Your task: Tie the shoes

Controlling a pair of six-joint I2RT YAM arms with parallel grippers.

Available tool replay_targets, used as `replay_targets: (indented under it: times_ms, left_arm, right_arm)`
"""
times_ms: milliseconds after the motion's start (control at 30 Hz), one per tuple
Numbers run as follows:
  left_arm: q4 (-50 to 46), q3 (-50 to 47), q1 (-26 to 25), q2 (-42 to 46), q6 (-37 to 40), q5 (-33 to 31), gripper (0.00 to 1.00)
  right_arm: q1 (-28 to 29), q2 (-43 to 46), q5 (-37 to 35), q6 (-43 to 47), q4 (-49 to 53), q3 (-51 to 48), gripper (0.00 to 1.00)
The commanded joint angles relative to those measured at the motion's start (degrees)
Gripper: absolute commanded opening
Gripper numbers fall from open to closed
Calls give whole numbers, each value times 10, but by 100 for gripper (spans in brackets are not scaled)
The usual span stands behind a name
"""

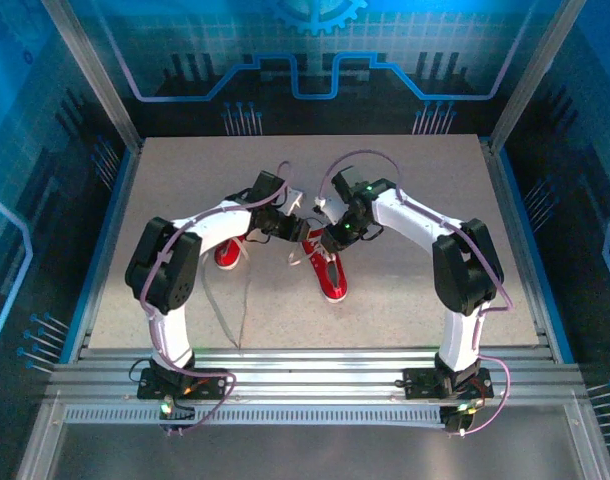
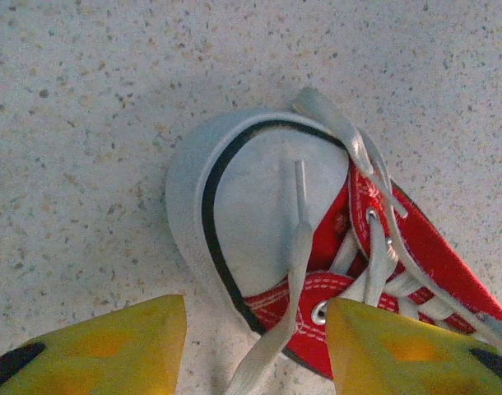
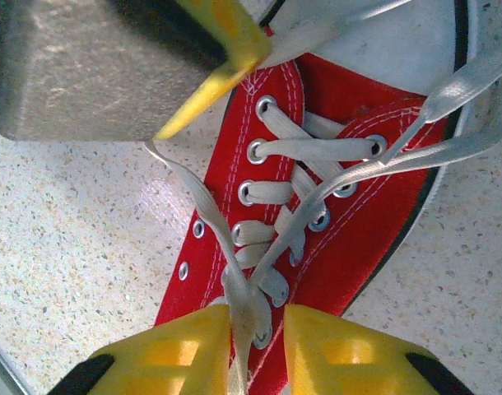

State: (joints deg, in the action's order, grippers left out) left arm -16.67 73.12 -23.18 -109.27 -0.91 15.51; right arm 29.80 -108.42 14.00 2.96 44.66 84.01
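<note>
Two red shoes with white toe caps stand on the table: one in the middle, the other half under my left arm. Both grippers meet over the middle shoe's toe end. My left gripper is open beside the toe cap, and a white lace runs loosely between its yellow fingers. My right gripper hangs over the laced tongue. Its jaws stand narrow around two crossing lace strands, with a small gap still showing.
Loose laces trail from the left shoe toward the near table edge. The left gripper's grey body shows close above the shoe in the right wrist view. Metal rails run along the front; blue walls enclose the table.
</note>
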Motion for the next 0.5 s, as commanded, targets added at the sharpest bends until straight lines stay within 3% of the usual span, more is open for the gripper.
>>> replay_targets:
  times_ms: [0, 300, 367, 467]
  left_arm:
    - [-14, 24, -7, -17, 25, 15, 48]
    - [-7, 36, -18, -45, 29, 19, 48]
    - [-7, 36, -20, -49, 30, 17, 40]
    - [-3, 29, -20, -40, 29, 16, 17]
  right_arm:
    - [-7, 1, 19, 2, -4, -6, 25]
    - [-7, 1, 18, 1, -3, -17, 30]
    - [-7, 2, 13, -2, -2, -20, 27]
    - [-7, 9, 0, -7, -9, -28, 13]
